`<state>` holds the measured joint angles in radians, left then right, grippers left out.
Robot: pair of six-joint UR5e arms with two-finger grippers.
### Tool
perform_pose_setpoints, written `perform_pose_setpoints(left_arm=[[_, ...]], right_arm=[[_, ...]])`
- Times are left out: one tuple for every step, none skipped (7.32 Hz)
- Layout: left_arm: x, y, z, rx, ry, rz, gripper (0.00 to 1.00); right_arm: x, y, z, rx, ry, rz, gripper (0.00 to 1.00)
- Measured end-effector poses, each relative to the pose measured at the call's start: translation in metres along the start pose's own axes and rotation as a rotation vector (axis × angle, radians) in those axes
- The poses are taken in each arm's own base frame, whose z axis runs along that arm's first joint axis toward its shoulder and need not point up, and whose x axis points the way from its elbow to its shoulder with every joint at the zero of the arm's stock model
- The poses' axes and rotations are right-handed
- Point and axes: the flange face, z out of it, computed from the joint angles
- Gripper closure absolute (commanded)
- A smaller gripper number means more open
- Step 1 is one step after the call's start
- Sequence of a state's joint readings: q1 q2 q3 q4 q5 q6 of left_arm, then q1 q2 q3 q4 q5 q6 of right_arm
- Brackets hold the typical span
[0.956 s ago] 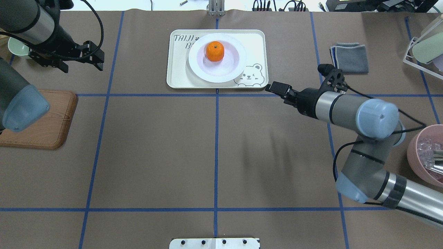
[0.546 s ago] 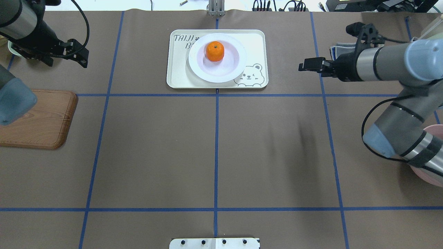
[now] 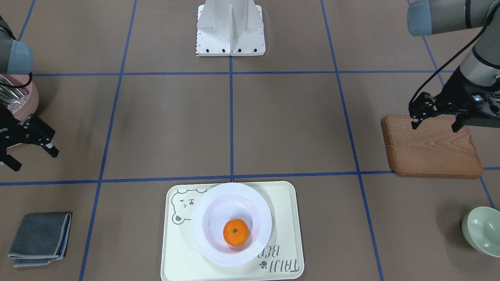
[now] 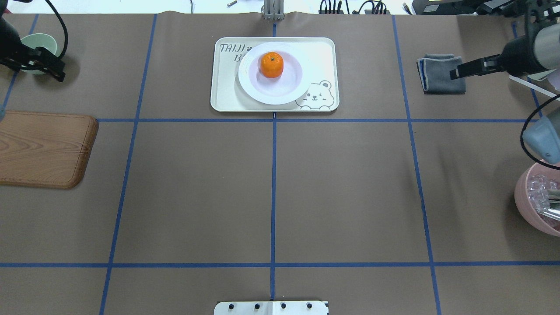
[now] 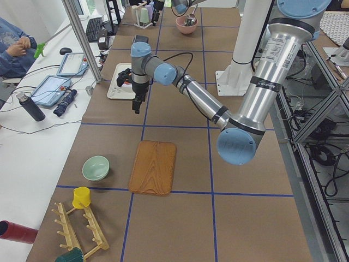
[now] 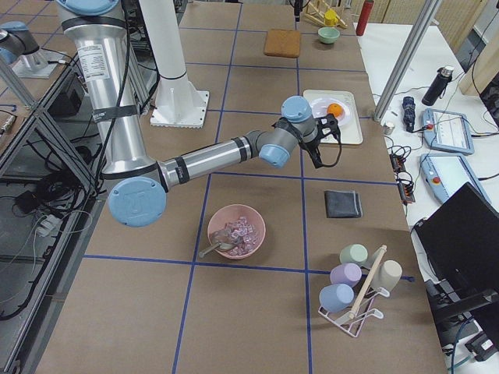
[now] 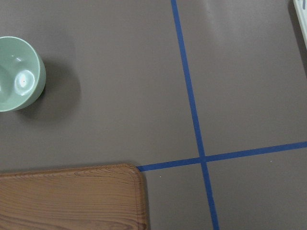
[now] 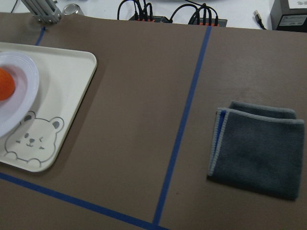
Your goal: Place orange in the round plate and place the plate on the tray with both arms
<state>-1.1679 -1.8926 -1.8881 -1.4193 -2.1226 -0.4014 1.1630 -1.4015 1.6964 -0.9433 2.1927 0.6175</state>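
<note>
The orange (image 4: 271, 64) sits in the sunken centre of the white round plate (image 4: 306, 72), and the plate rests on the cream bear tray (image 4: 225, 94) at the table's far middle. The front-facing view shows the same: orange (image 3: 236, 232), plate (image 3: 203, 218), tray (image 3: 281, 210). My left gripper (image 3: 434, 125) hangs open and empty above the wooden board's edge, far from the tray. My right gripper (image 3: 33, 160) is open and empty too, near the grey cloth, well off the tray's other side. The tray's corner (image 8: 72, 96) shows in the right wrist view.
A wooden board (image 4: 43, 148) and a pale green bowl (image 4: 39, 43) lie on the robot's left. A folded grey cloth (image 4: 442, 72), a pink bowl (image 4: 540, 201) with clear pieces and a cup rack (image 6: 359, 288) stand on the right.
Both arms have swung outward from the tray: the right gripper went from the tray's near right corner to over the cloth, the left one further left toward the green bowl.
</note>
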Motion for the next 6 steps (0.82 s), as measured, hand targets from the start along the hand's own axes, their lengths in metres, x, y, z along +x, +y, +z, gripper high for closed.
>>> perform_pose_setpoints(left_arm=[[-0.022,0.000,0.002,-0.007,-0.015,0.029,0.02],[-0.043,-0.001,0.004,-0.018,-0.016,0.054,0.02],[-0.067,-0.004,0.007,-0.037,0.001,0.078,0.02],[-0.095,-0.003,0.011,-0.056,0.013,0.102,0.02],[-0.123,0.001,0.015,-0.072,0.014,0.120,0.02],[-0.148,0.005,0.018,-0.082,0.010,0.131,0.02]], right_arm=[[0.033,0.008,-0.011,-0.033,0.043,-0.061,0.00],[0.061,0.012,-0.023,-0.072,0.068,-0.101,0.00],[0.085,0.014,-0.036,-0.112,0.081,-0.128,0.00],[0.101,0.016,-0.044,-0.144,0.094,-0.145,0.00],[0.115,0.017,-0.051,-0.173,0.109,-0.158,0.00],[0.128,0.020,-0.057,-0.203,0.125,-0.168,0.00]])
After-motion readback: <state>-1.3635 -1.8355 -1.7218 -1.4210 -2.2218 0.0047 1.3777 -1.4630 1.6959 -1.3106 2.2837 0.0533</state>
